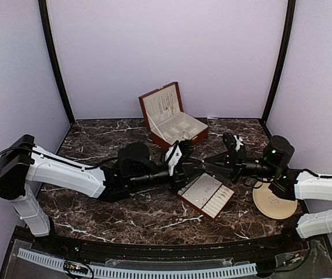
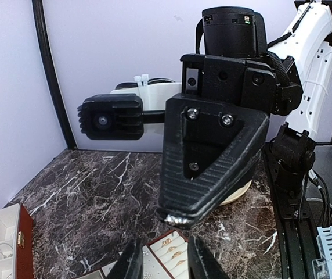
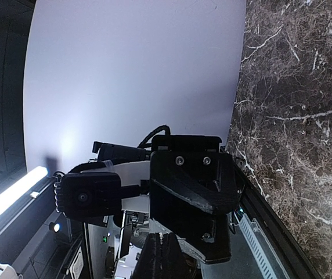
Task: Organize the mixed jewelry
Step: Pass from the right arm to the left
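Mid-air handover above the marble-patterned desk [image 1: 131, 218]. Nearest the arms' bases the shallow ring tray [image 1: 204, 196] lies flat, its slots open from above, and the round beige plate [image 1: 275, 203] sits just to its right. A few rings [image 2: 172, 249] stand in the tray's slots.

Above the tray's far edge the two arms meet nose to nose. The right arm's fingers [image 3: 151, 261] are clenched on a tiny silvery piece [image 2: 176, 220], pinched at their very tips and held clear of the desk — evidently so the other arm can take it from the free side. The left arm's fingers [image 2: 132, 264] are parted just short of it, grasping nothing.

The piece shows only as a short glint along the tip edge. Its long axis seems to run side to side in the left wrist view; which end leads is too small to tell.

Farthest back, the red-brown wooden box [image 1: 172, 116] stands with its lid raised — compartments bared, apparently to receive sorted pieces.
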Tool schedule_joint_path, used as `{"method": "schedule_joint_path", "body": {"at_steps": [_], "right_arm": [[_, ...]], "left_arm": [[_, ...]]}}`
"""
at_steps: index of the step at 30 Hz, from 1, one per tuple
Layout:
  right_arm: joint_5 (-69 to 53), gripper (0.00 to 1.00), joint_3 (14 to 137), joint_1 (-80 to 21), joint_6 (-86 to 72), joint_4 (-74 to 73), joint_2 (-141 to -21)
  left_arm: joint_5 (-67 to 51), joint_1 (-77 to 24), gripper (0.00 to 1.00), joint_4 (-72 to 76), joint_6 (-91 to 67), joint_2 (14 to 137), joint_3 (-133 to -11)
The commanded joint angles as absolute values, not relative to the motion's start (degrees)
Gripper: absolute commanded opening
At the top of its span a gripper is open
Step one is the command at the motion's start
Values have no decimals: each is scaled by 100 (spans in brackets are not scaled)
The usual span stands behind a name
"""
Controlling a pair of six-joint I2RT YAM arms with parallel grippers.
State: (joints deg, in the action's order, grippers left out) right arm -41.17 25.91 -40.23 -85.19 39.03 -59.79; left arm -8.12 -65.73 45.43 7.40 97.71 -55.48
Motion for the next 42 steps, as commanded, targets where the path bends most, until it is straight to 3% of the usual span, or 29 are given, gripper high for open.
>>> {"method": "schedule_joint_path", "body": {"at_steps": [1,19,27,32,37,42], "right_arm": [[-4175,0,2603,-4010,-8482,4035,-6000],[-4166,0,2487,-4008,-8383,3842,-5988],[-4131,0,2426,-4008,-8321,3795,-6035],[-4000,0,2376,-4008,-8125,3626,-5994],[-3893,14,2416,-3993,-7744,3164,-5919],[-3738,44,2573,-3944,-7195,2477,-5774]], "left_arm": [[-879,-6618,27,4767,816,9746,-5722],[-926,-6618,15,4850,826,9722,-5738],[-992,-6627,0,4868,797,9683,-5678],[-905,-6627,0,4858,728,9643,-5607],[-651,-6627,0,4661,537,9596,-5585],[-286,-6626,0,4322,284,9529,-5547]]}}
